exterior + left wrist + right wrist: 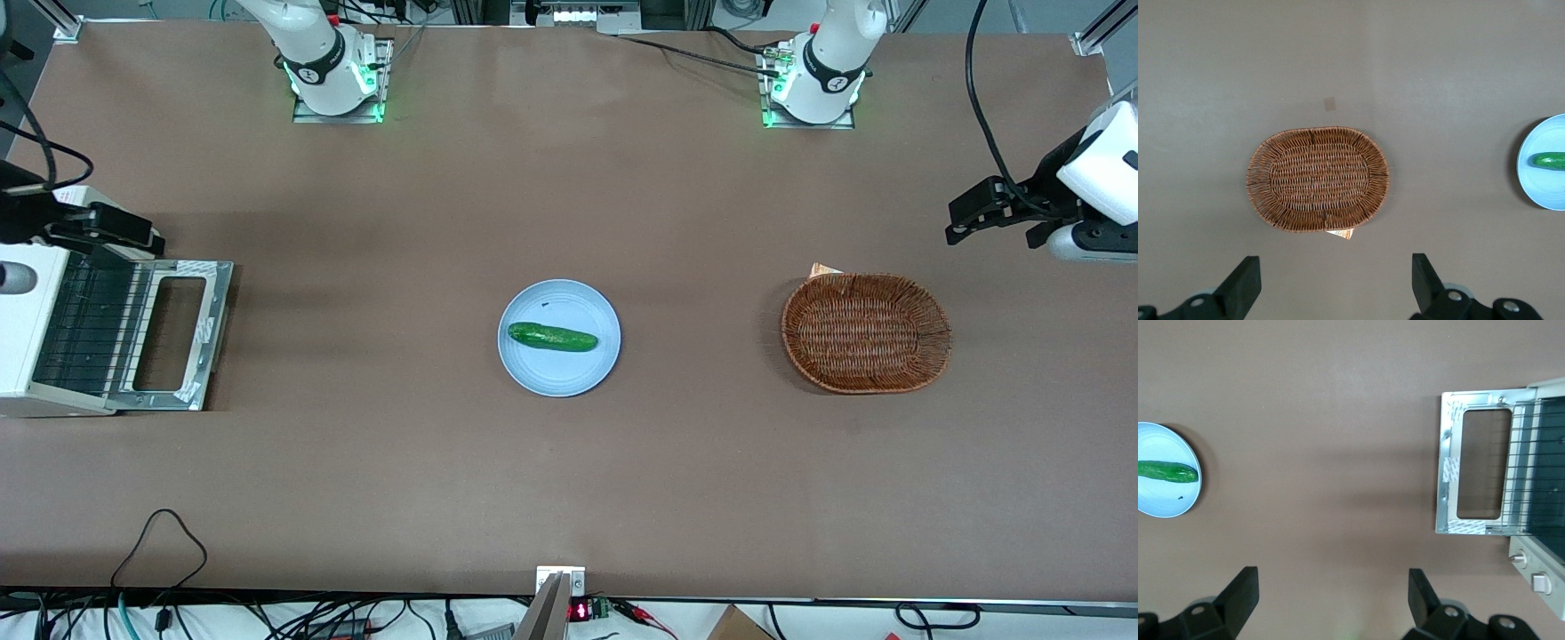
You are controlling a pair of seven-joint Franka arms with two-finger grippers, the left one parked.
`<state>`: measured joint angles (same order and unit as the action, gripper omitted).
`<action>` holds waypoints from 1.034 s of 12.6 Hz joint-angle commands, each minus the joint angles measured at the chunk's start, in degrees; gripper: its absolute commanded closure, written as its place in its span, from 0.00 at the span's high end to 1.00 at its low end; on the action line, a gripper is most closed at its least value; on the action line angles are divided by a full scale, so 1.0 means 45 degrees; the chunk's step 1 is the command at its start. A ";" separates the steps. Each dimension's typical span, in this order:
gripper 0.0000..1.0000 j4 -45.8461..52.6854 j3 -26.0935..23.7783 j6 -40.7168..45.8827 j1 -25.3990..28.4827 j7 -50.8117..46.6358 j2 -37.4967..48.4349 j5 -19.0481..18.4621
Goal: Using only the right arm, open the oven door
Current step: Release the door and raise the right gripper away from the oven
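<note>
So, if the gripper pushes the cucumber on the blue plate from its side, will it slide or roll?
The cucumber is round and elongated, so it probably rolls sideways. The plate looks smooth, so it may also slip. The raised rim would likely stop it. The open gripper hangs above bare table in front of the oven door.
</note>
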<state>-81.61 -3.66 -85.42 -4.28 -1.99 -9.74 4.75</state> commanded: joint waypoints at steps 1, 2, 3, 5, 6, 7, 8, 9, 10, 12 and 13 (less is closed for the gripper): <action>1.00 -0.3963 0.0011 -0.1775 -0.0104 0.0498 0.2879 0.0292; 1.00 -0.4205 0.0089 -0.1780 -0.0104 0.1410 0.3022 0.0292; 1.00 -0.4207 0.0380 -0.1683 -0.0162 0.2734 0.3004 0.0292; 1.00 -0.4130 0.0791 -0.1876 -0.0222 0.2885 0.2635 0.0311; 1.00 -0.4032 0.0773 -0.1897 -0.0164 0.2517 0.2555 0.0292; 0.99 -0.4031 0.0715 -0.1858 -0.0086 0.1971 0.2574 0.0253; 0.99 -0.4031 0.0715 -0.1877 -0.0085 0.1966 0.2535 0.0175; 1.00 -0.4012 0.0715 -0.1916 -0.0104 0.1985 0.2515 0.0194; 0.99 -0.4012 0.0715 -0.1858 -0.0104 0.1986 0.2535 0.0213; 0.99 -0.3992 0.0792 -0.1897 0.0457 0.1986 0.2496 0.0020; 0.99 -0.3992 0.1044 -0.2032 0.0733 0.1908 0.2496 0.0038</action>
<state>-99.23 -0.13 -93.59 -3.50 7.67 1.06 4.79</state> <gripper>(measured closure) 0.000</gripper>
